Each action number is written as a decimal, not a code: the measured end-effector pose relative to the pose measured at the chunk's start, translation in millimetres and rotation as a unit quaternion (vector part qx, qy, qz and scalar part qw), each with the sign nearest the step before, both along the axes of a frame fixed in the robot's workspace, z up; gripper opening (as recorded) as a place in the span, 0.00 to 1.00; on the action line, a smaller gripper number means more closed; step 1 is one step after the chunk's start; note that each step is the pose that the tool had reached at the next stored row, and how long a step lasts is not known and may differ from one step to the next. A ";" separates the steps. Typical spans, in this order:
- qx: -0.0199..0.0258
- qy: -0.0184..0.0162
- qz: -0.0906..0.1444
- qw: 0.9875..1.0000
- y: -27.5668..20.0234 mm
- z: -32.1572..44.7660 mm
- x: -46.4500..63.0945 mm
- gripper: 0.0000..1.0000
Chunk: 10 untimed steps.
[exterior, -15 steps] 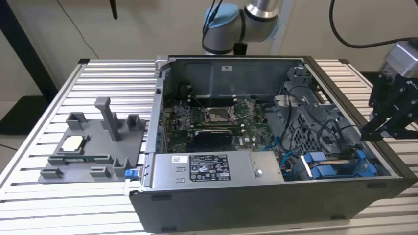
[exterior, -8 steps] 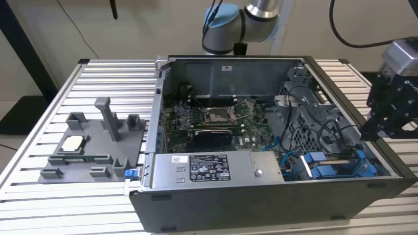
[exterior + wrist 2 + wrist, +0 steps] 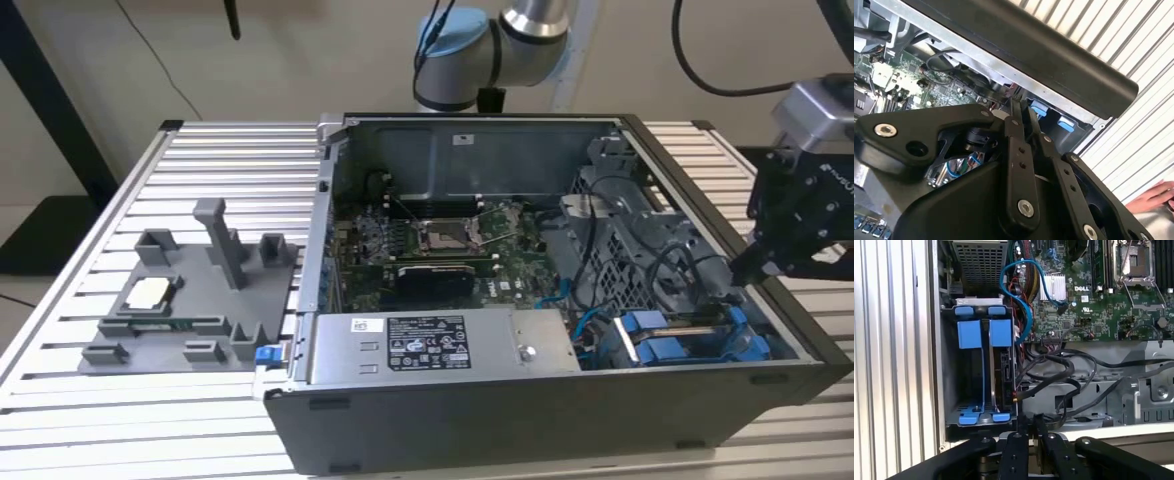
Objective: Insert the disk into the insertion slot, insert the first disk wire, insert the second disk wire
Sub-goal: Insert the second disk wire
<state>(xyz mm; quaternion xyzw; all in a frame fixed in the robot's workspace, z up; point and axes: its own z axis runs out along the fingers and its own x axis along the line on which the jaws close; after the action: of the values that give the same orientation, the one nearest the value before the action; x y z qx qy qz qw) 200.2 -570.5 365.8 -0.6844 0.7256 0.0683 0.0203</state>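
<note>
Disk (image 3: 1000, 333) in insertion slot (image 3: 951, 382) — tool (image 3: 1030, 421) near

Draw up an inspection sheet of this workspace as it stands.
Surface: slatted metal table, with an open computer case on it.
Job's things: disk, edge-on in its blue frame, appears seated in the slot.
Clutter: grey tray beside the case, on the exterior view's left.
Grippers: gripper poised at the case edge, near the slot.
Cables: blue cable looped over the green board; black cables bunched beside the slot.
Surroundings: a hand at the table's edge in the second wrist view.
</note>
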 end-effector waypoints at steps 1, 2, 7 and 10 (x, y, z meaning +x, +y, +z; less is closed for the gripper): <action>0.003 0.000 -0.001 1.000 0.0 -0.1 -0.6 0.17; 0.005 0.000 -0.002 1.000 0.1 0.0 -1.4 0.17; 0.016 0.000 -0.007 1.000 0.0 0.1 -6.7 0.17; 0.018 0.000 -0.008 1.000 0.0 1.9 -10.9 0.16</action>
<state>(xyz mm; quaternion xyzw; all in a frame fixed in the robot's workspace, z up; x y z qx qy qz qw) 189.2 -570.5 367.7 -0.6778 0.7300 0.0807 0.0328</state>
